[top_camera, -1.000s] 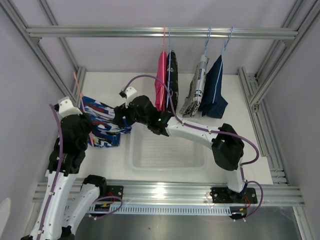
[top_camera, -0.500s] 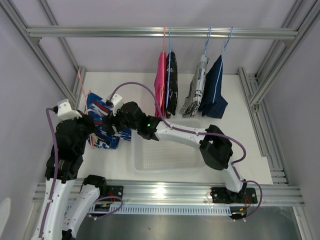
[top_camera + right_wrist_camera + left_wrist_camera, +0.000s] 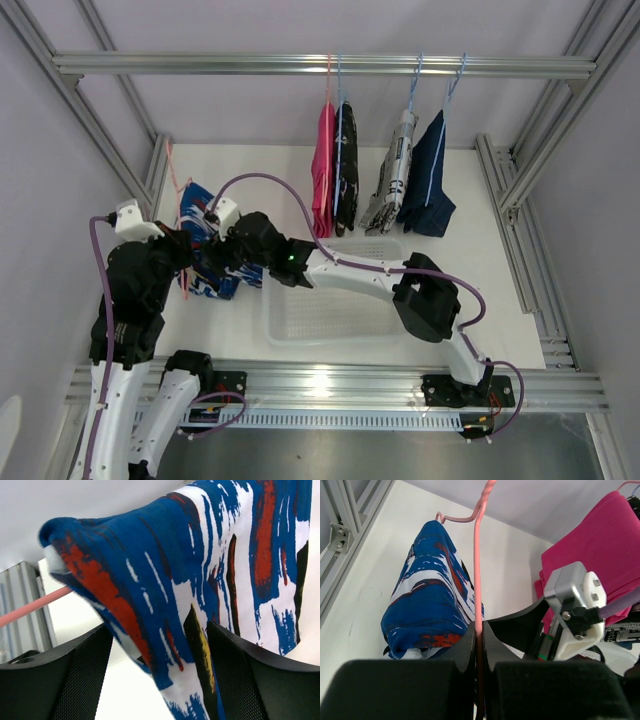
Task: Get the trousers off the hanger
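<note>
The blue trousers with red-white pattern [image 3: 203, 250] hang on a pink hanger [image 3: 177, 186] at the table's left. My left gripper [image 3: 479, 632] is shut on the hanger's pink wire [image 3: 477, 555], with the trousers [image 3: 427, 600] draped just beyond it. My right gripper [image 3: 157, 677] is open, its two fingers [image 3: 65, 680] on either side of the hanging cloth [image 3: 200, 570]. In the top view the right gripper [image 3: 224, 260] is at the trousers' right side, close to the left gripper [image 3: 186, 255].
Pink [image 3: 322, 165], black patterned [image 3: 345, 170], white printed [image 3: 392, 180] and dark blue denim [image 3: 428, 185] trousers hang on hangers from the back rail [image 3: 200, 64]. A clear tray [image 3: 335, 305] lies mid-table. Aluminium frame posts [image 3: 130, 170] stand close on the left.
My right gripper has reached further left, up to the blue trousers. The left gripper has shifted the hanger and trousers slightly back and right.
</note>
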You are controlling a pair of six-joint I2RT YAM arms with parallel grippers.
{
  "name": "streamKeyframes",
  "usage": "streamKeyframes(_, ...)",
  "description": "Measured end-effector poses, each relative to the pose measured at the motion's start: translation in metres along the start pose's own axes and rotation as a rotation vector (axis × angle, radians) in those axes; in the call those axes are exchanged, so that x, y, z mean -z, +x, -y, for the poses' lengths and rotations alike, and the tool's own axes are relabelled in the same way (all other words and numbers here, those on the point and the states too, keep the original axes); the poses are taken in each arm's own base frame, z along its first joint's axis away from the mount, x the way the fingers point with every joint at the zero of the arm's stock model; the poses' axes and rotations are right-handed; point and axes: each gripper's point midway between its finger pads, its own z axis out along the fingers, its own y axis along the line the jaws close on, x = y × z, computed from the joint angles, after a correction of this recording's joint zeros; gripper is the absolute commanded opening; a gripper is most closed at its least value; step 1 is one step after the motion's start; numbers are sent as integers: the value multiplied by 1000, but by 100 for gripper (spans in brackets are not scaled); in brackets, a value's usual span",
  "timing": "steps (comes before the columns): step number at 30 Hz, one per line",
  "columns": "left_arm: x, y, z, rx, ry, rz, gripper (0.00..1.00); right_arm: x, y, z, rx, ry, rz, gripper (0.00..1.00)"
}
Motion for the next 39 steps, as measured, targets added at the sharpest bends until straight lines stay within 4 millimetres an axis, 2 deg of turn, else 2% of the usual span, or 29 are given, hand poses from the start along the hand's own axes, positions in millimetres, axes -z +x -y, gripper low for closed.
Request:
streamKeyframes(4, 1, 0, 3, 1, 15, -3, 0, -7, 1, 7, 8, 39, 5, 76)
streamKeyframes(11, 1, 1, 5, 4, 32, -8, 0, -18, -9, 21, 25, 120, 41, 65)
streamKeyframes(14, 1, 1, 7, 7, 41, -8, 1, -20, -12, 25, 31, 148, 52, 58)
streamKeyframes(25, 0, 0, 12, 18, 67, -4, 0, -26, -18, 31, 20, 188, 87, 43)
streamKeyframes(28, -1, 1, 11, 18, 64, -5, 1, -31, -16, 31, 4, 185, 96, 34)
streamKeyframes(29, -1, 1, 10, 18, 63, -5, 0, -32, -15, 31, 0, 184, 98, 27)
streamKeyframes(36, -1, 1, 10, 26, 63, -6, 0, -36, -15, 32, -30, 185, 108, 0)
streamKeyframes(39, -2, 1, 9, 29, 58, -5, 0, -36, -15, 33, -34, 184, 107, 0)
